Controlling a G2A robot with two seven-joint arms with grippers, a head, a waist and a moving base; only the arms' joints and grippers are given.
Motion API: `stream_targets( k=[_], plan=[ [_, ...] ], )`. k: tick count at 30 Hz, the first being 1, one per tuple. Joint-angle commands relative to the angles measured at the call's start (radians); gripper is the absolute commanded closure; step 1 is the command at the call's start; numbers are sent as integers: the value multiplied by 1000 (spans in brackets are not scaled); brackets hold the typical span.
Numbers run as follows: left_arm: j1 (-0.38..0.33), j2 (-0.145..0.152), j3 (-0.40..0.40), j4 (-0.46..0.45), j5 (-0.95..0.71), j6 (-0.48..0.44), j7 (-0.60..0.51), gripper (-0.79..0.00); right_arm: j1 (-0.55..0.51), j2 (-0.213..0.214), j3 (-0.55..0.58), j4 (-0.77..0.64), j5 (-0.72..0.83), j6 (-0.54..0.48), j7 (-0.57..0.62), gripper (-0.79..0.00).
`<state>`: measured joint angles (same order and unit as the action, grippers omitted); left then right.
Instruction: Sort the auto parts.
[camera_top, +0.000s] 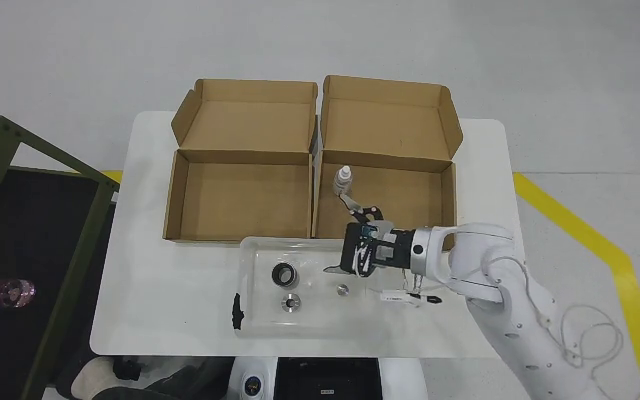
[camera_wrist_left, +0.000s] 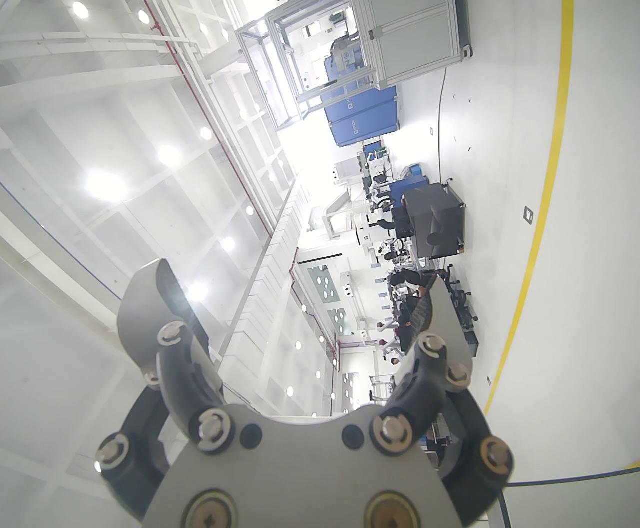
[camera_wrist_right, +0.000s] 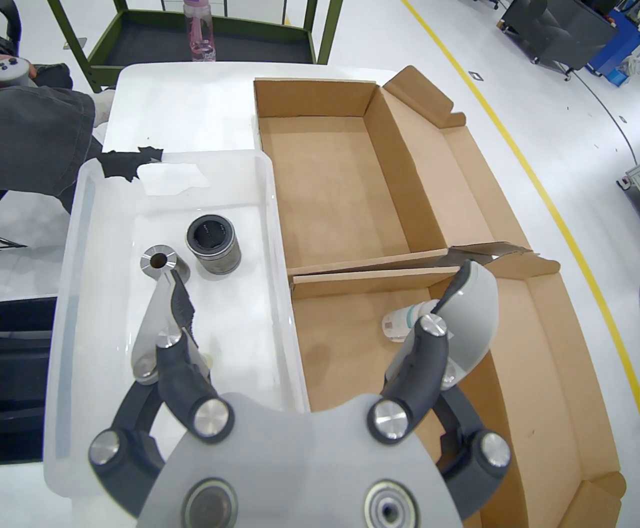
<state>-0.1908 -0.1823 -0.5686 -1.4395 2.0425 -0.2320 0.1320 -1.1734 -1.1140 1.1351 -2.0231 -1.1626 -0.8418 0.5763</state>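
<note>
Though empty, right hand (camera_wrist_right: 320, 270) over clear plastic tray (camera_wrist_right: 75, 250); dark metal cylinder (camera_wrist_right: 214, 245) inside.

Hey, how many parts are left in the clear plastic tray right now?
3 in the tray: a black bearing, a silver collar beside it nearer the robot, a small round piece by the right gripper. The gripper overhangs the tray, so more may be hidden.

Premises present as a large industrial hall: high white roof with rows of ceiling lights (camera_wrist_left: 105, 184), a yellow floor line (camera_wrist_left: 550, 175), blue machine cabinets (camera_wrist_left: 362, 117), a metal-framed enclosure (camera_wrist_left: 415, 45) and workstations (camera_wrist_left: 385, 230) beyond.
</note>
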Motion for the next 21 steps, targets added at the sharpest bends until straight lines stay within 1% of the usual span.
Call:
stream_targets(
  k=[1,6,11,15,21],
  plan=[
    [0,0,0,0,0,0,0,-785,-23,4,-1,-18,-17,-10,0,-785],
    [0,0,0,0,0,0,0,-785,-72,14,-12,-54,-77,-39,-1,-785],
    [0,0,0,0,0,0,0,-785,-100,20,-36,-58,-128,-56,4,-785],
    [0,0,0,0,0,0,0,-785,-108,22,-60,-51,-160,-56,25,-785],
    [0,0,0,0,0,0,0,-785,-111,25,-104,-52,-200,-58,86,-785]
  ],
)
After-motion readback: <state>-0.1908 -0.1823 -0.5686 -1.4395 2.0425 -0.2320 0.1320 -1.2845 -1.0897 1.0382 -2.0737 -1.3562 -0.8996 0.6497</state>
